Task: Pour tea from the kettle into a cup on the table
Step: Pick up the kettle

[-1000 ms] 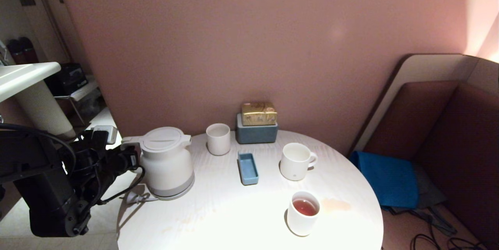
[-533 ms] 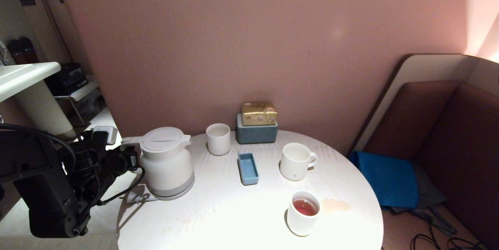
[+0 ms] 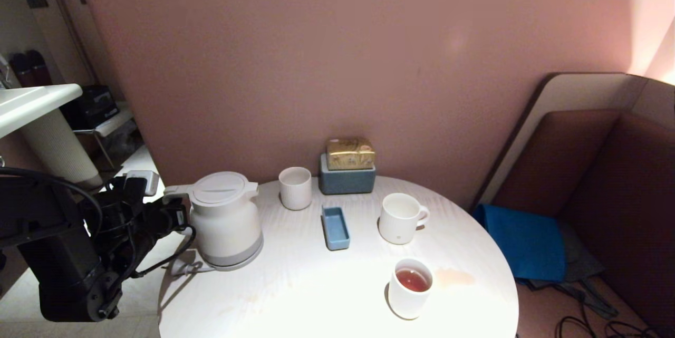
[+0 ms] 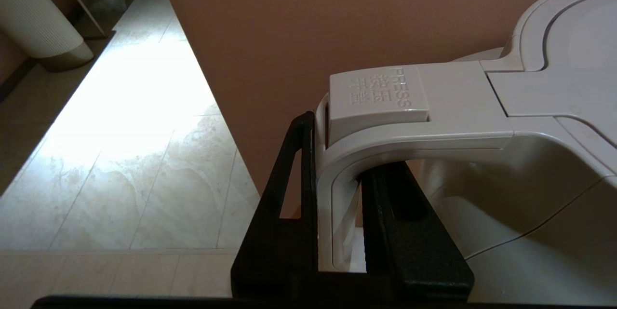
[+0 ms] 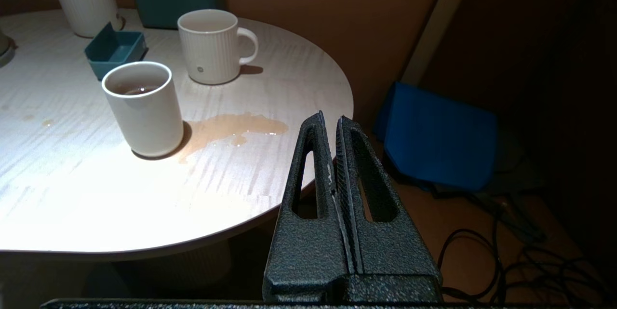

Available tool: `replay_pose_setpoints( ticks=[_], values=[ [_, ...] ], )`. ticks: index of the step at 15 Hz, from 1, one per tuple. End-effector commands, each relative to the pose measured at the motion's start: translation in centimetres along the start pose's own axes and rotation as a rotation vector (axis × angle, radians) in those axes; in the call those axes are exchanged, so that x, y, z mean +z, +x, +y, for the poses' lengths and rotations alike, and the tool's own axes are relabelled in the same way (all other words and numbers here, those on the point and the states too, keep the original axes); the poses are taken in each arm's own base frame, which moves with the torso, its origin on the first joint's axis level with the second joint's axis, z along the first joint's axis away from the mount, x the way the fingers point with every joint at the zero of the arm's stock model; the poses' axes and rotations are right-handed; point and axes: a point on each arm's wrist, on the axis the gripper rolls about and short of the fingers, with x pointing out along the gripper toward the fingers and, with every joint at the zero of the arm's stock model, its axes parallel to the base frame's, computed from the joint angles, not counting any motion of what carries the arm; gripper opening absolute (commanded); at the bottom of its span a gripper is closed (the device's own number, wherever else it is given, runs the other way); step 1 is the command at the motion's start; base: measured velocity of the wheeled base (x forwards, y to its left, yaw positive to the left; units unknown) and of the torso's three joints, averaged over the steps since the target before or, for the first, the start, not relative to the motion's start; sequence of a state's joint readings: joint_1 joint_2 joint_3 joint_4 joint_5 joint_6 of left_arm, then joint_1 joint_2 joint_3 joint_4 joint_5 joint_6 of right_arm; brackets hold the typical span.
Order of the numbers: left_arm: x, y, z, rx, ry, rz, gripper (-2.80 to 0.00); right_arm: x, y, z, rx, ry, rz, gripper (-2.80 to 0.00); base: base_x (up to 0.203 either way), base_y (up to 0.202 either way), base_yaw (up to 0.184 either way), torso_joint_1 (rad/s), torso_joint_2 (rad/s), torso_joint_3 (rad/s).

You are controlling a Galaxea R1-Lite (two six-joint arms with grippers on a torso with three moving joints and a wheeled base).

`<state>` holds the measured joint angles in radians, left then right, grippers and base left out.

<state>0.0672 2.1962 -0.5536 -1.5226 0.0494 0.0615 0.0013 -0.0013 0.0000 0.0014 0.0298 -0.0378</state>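
The round white table (image 3: 295,296) carries the off-white kettle (image 3: 225,220), which stands upright on its grey base band at the table's left edge, lid closed, with its cord trailing off the edge beside it. The left gripper (image 4: 337,164), reaching in from the left of the table, has its two black fingers (image 4: 289,188) closed narrowly on the upright part of the kettle's loop handle (image 4: 337,193), one finger on the outer face and one inside the loop; a raised button marked PRESS (image 4: 378,94) sits on top of the handle just above the grip. The cup (image 3: 410,288), a plain white handleless tumbler, stands upright near the table's front right edge and holds reddish-brown tea (image 3: 412,280) partway up its inside. A pale brownish puddle (image 5: 231,128) lies on the tabletop touching the foot of the cup and spreading toward the table's right edge. Behind the cup stand a white mug (image 3: 401,218) with a loop handle, a small blue tray (image 3: 335,228), a ribbed white cup (image 3: 295,187) and a grey-blue box (image 3: 347,180) topped by a gold packet (image 3: 350,153), all apart from one another except the last two. The right gripper (image 5: 335,126) points nearly level by the table's right edge, its fingers pressed together on nothing.
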Motion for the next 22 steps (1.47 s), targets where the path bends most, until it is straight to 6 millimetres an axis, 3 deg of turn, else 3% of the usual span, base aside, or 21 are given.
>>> replay_pose_setpoints(
  ticks=[1,7,15,22],
  values=[
    [0.5,0.0,0.0,0.004,-0.001,-0.046,-2.8,0.0,0.0,0.0,0.001,-0.001,0.001,-2.8,0.0,0.0,0.0,0.0,0.0,0.0],
    [0.5,-0.4,-0.3,-0.009,-0.012,-0.04,-2.8,0.0,0.0,0.0,0.001,-0.001,0.001,-2.8,0.0,0.0,0.0,0.0,0.0,0.0],
    [1.8,-1.1,-3.1,-0.075,-0.036,-0.075,-2.8,0.0,0.0,0.0,0.001,-0.001,0.001,-2.8,0.0,0.0,0.0,0.0,0.0,0.0],
    [3.5,-1.4,-3.0,-0.063,-0.079,-0.135,-2.8,0.0,0.0,0.0,0.001,-0.001,0.001,-2.8,0.0,0.0,0.0,0.0,0.0,0.0]
  ],
)
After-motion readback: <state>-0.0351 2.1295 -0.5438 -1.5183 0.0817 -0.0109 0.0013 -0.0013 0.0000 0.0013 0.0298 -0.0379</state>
